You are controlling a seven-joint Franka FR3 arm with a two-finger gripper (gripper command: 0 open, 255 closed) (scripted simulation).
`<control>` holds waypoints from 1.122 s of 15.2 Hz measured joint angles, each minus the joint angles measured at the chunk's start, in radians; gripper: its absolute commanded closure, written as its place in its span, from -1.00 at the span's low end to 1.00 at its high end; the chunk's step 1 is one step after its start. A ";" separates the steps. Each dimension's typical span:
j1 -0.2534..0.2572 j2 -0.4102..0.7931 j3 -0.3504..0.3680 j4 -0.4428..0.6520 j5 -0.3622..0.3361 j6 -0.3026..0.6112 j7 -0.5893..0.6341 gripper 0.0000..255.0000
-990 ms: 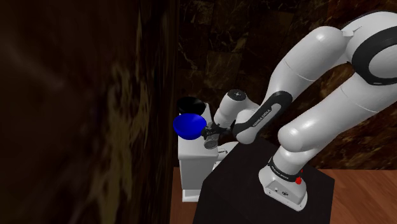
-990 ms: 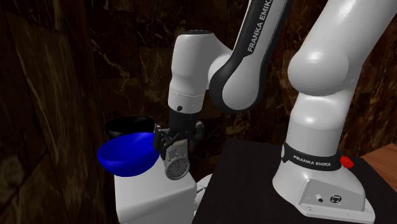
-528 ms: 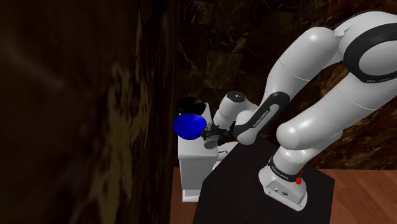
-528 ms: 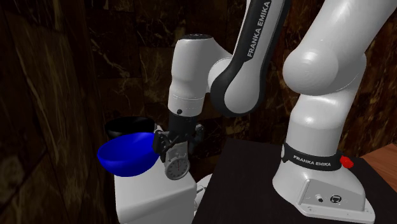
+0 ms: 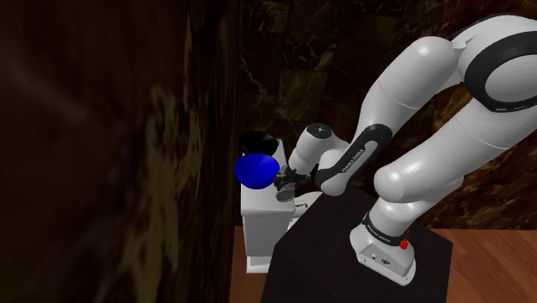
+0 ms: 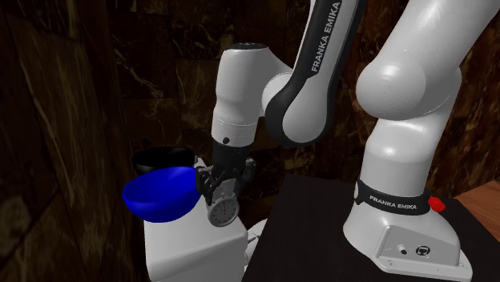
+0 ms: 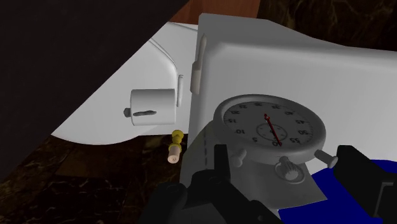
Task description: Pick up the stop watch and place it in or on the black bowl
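Gripper [image 6: 221, 189] is open around the stopwatch [image 6: 223, 211]. The fingers stand either side of its crown end, and the dial is upright beneath them. The stopwatch is at the tank's [image 6: 188, 252] top, by the edge nearest the second exterior camera; whether it touches the tank cannot be told. The blue bowl [image 6: 159, 197] rests on the tank top, just beside the stopwatch. The black bowl [image 6: 163, 157] stands farther back on the tank, behind the blue one and apart from the stopwatch. A paper roll [image 7: 151, 106] is mounted beside the tank.
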 measured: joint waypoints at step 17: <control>0.413 -0.271 -0.356 0.013 0.241 -0.310 -0.202 1.00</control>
